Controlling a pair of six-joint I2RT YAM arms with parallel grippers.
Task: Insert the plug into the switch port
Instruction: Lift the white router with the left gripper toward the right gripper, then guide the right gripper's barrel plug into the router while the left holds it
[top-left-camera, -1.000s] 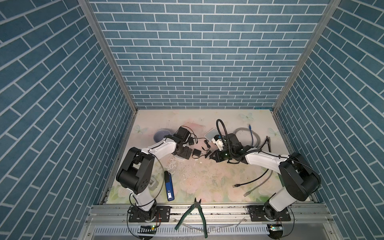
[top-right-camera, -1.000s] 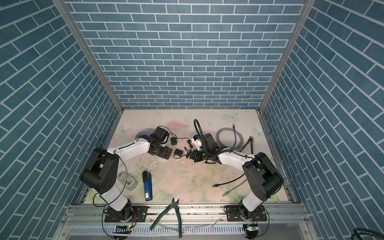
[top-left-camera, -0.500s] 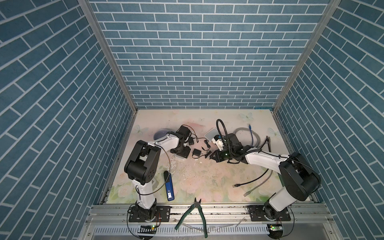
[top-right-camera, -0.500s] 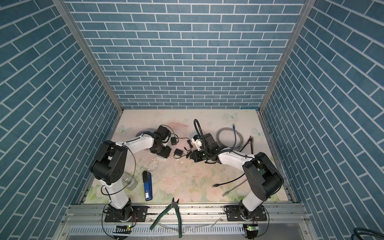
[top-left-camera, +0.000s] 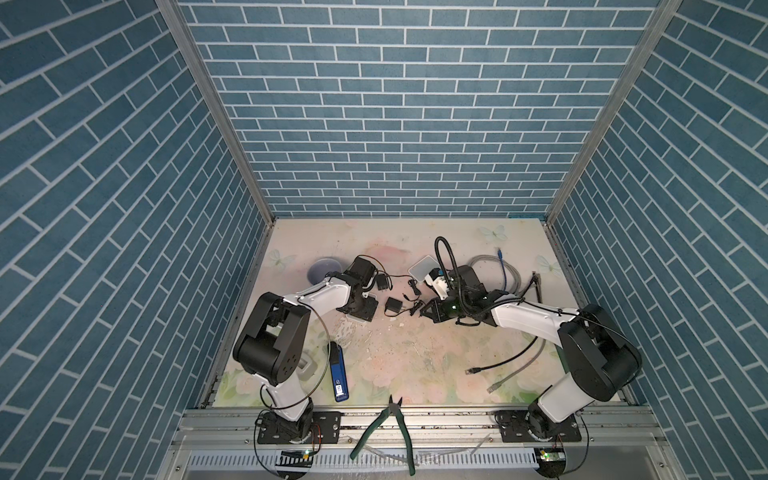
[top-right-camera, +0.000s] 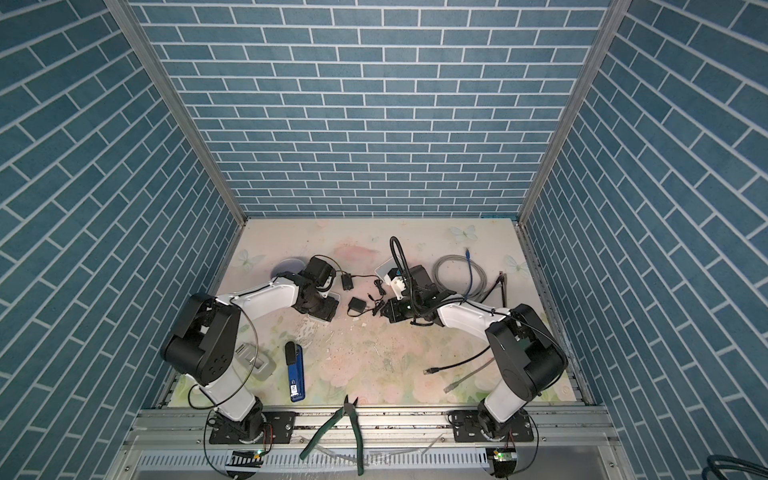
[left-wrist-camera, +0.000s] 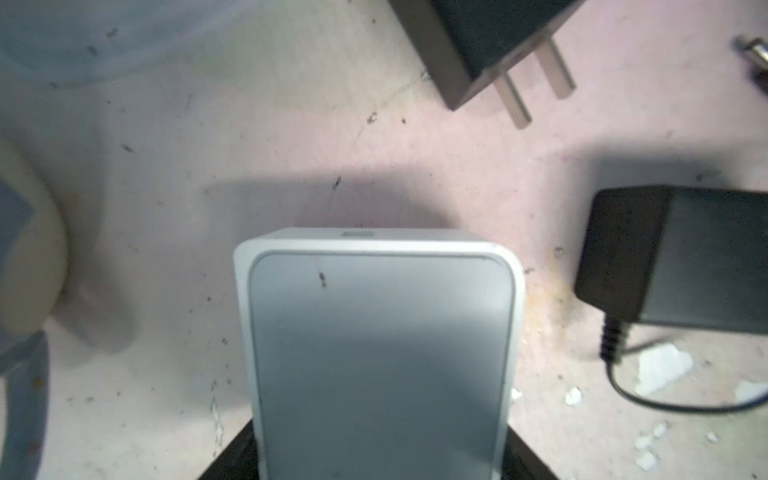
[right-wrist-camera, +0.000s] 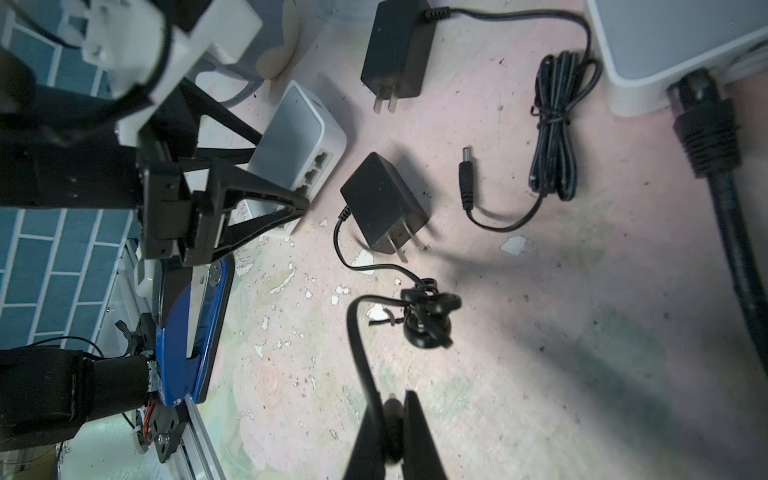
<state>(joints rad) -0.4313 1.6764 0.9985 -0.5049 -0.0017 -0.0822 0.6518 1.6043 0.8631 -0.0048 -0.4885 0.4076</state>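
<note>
Since a second ago, my left gripper (top-left-camera: 363, 311) has drawn its jaws in from fully spread. Its black fingers (right-wrist-camera: 266, 216) now press against two opposite sides of the small white switch (left-wrist-camera: 378, 353), which fills the gap between them in the left wrist view. In both top views, the black elbow (top-left-camera: 272, 336) of that arm swung in toward the switch and lifted half a second ago, so the white forearm (top-right-camera: 266, 297) looked shorter. The elbow has since dropped back out, well apart from the switch, close to where it began, and the forearm stretches long toward the switch again.
</note>
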